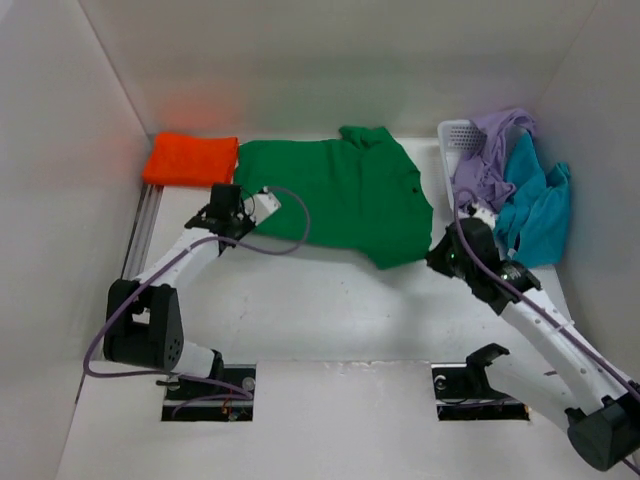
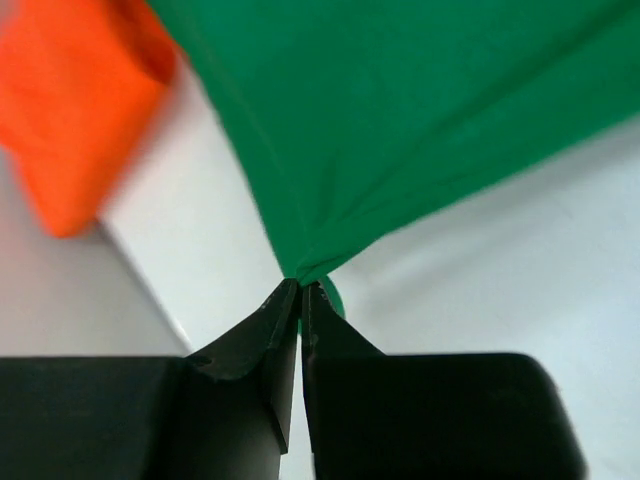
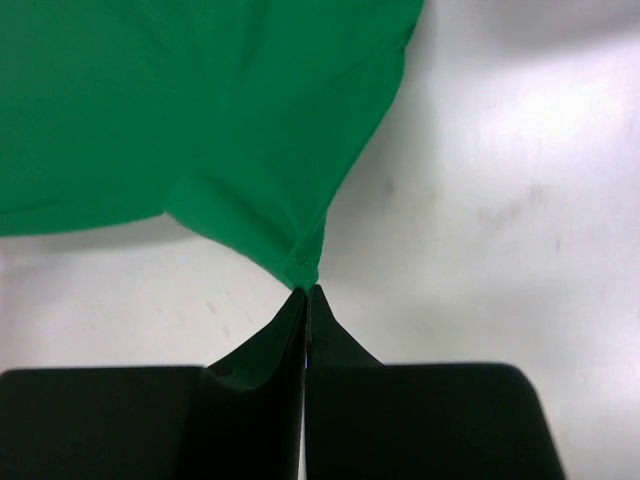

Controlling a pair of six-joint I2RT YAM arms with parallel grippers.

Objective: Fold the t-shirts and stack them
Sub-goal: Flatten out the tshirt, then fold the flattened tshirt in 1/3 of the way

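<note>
Two neighbours flank the green shirt [image 1: 350, 195]: orange shirt [image 1: 190, 158], basket [image 1: 455, 132]

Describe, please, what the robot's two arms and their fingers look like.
The left arm and right arm both have white tubular links joined by black joint housings. A thin purple cable runs loosely along each. The fingers are matte black, broad at the base and tapering to pointed wedge tips; no markings show.
</note>
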